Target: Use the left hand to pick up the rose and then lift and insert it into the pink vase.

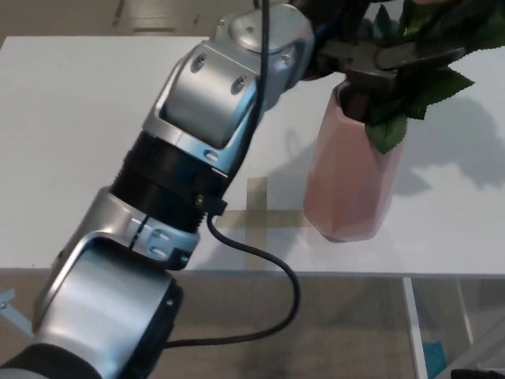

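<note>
Under the left hand [379,57], the rose [410,87] sits with its lower end down in the mouth of the pink vase [351,174]; green leaves spread right of the fingers and hang over the vase's rim. The black fingers [410,55] are closed around the rose's leafy upper stem, directly above the vase opening. Below the hand the vase stands upright on the white table [79,142], beside a cross of tape [256,213] lying left of its base.
</note>
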Controlling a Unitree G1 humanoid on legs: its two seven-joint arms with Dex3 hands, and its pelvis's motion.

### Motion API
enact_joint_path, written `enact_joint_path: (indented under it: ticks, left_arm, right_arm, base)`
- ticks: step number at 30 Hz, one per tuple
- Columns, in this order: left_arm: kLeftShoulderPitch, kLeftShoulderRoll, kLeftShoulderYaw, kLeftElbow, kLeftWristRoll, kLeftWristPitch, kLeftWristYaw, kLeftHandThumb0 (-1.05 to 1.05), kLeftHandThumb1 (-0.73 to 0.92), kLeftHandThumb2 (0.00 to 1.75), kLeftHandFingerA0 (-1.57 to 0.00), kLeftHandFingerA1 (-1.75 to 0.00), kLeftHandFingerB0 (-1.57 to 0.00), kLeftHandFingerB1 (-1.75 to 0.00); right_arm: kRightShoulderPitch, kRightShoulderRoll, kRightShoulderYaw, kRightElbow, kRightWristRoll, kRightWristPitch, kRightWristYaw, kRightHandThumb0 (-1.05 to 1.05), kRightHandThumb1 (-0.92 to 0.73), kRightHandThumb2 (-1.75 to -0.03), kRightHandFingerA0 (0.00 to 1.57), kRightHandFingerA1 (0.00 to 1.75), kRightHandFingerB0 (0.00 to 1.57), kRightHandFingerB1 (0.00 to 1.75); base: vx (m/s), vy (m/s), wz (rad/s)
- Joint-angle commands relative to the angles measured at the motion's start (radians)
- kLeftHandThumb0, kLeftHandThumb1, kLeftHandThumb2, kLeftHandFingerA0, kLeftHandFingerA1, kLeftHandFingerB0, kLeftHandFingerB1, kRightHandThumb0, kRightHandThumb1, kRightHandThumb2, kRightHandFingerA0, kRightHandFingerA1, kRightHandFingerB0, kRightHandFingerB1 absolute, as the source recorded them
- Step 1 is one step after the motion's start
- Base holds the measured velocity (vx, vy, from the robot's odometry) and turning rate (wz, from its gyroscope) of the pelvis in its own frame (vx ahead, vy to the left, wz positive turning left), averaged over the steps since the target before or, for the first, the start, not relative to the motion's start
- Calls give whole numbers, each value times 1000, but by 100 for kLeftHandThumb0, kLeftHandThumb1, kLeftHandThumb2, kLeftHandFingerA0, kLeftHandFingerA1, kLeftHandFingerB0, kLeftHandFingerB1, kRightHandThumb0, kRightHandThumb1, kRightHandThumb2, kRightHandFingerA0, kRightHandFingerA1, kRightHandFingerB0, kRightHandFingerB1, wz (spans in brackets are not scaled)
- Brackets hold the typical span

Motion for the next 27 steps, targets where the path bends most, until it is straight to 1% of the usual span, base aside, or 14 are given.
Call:
enact_joint_path:
  ticks: [1, 4, 6, 10, 14, 18, 27]
  left_arm:
    - [-8, 29, 4, 37, 9, 10, -95, -82, 44, 57, 0, 0, 0, 0]
    - [-8, 33, 18, 47, 8, 1, -111, -82, 44, 58, 0, 0, 0, 0]
    - [-6, 58, 33, 53, 13, -32, -133, -82, 44, 58, 0, 0, 0, 0]
    - [-6, 59, 39, 56, 20, -38, -146, -82, 44, 58, 0, 0, 0, 0]
    - [-24, 107, 76, 51, 3, 21, -182, -82, 44, 58, 0, 0, 0, 0]
    - [-28, 128, 91, 39, 2, 44, -193, -81, 44, 58, 0, 0, 0, 0]
    - [-6, 263, 134, -57, -17, 108, -276, -79, 45, 56, 0, 0, 0, 0]
  right_arm:
    - [1, -7, -5, 7, 9, 17, 7, -26, -64, -58, 53, 47, 47, 42]
    - [0, -8, -6, 10, 10, 16, 6, -26, -64, -58, 53, 47, 47, 42]
    - [1, -7, -8, 11, 10, 16, 1, -26, -64, -58, 53, 47, 47, 42]
    - [2, -6, -10, 11, 10, 15, 2, -26, -64, -58, 53, 47, 47, 42]
    - [0, -2, -12, 11, 11, 17, -6, -26, -64, -58, 53, 47, 47, 42]
    - [-1, -2, -12, 12, 9, 15, -6, -26, -64, -58, 53, 47, 47, 42]
    - [-2, 4, -12, 19, 10, 19, -12, -26, -64, -58, 53, 47, 48, 43]
  base:
    - [0, 0, 0]
    - [0, 0, 0]
    - [0, 0, 0]
    - [0, 0, 0]
    - [0, 0, 0]
    - [0, 0, 0]
    - [0, 0, 0]
